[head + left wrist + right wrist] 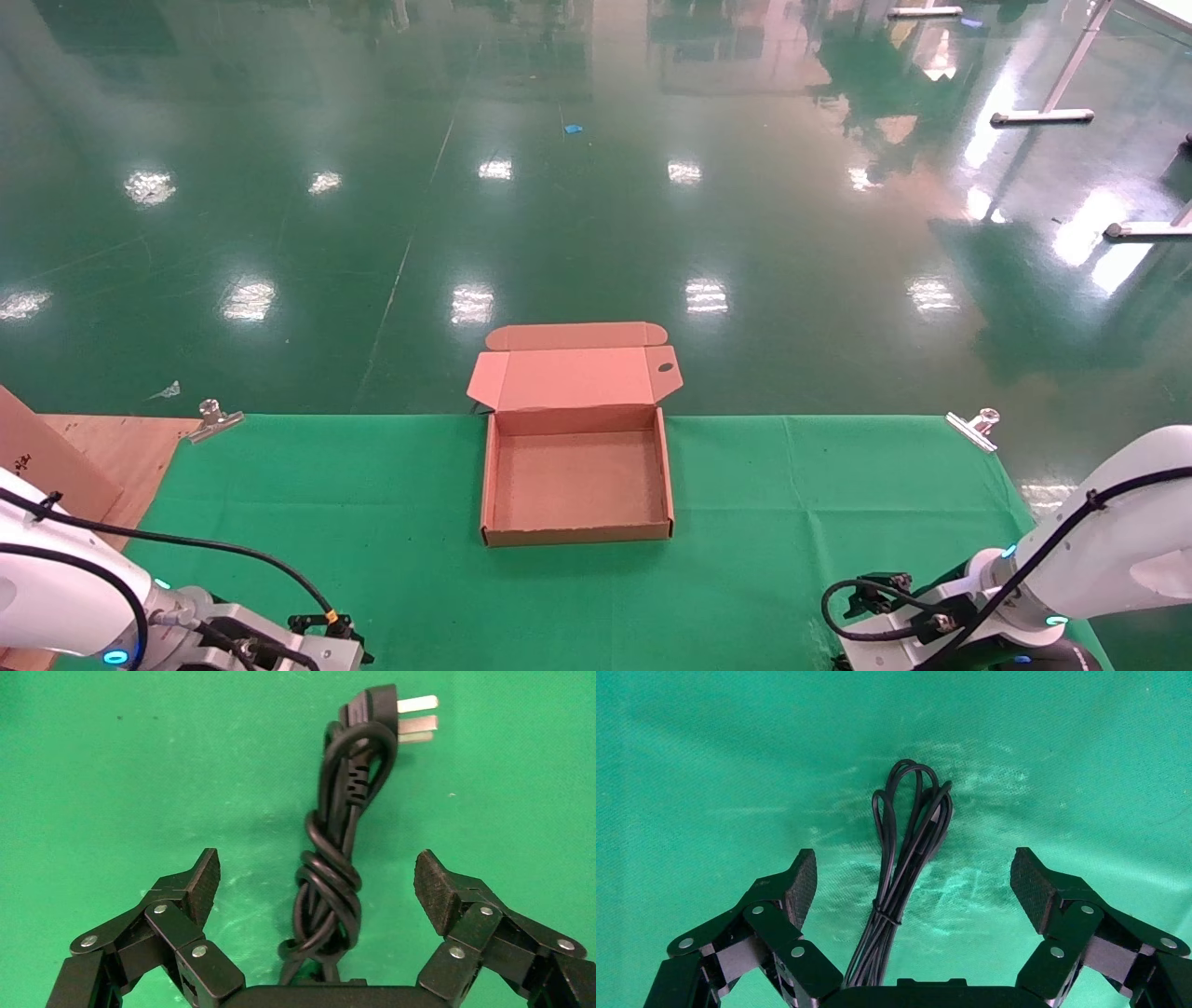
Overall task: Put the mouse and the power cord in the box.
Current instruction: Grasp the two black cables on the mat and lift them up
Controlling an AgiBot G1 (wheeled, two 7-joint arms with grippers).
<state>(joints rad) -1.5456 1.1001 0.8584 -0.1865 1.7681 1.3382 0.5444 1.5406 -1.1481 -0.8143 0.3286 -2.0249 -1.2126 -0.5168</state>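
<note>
The box (577, 534) sits open in the middle of the green cloth, its lid (573, 377) folded back past the table's far edge; nothing lies inside. The power cord (330, 881), a knotted thick black bundle whose plug (379, 709) shows metal prongs, lies on the cloth between the wide-apart fingers of my open left gripper (316, 874). A tied bundle of thin black cable (905, 846), the mouse's, lies between the fingers of my open right gripper (912, 874). The mouse body is out of view. Neither gripper touches its cable.
My left arm (233, 638) is at the near left corner, my right arm (1024, 568) at the near right. A brown wooden board (121, 457) lies at the left. Metal clips (212, 419) (973, 429) pin the cloth's far corners. Green floor lies beyond.
</note>
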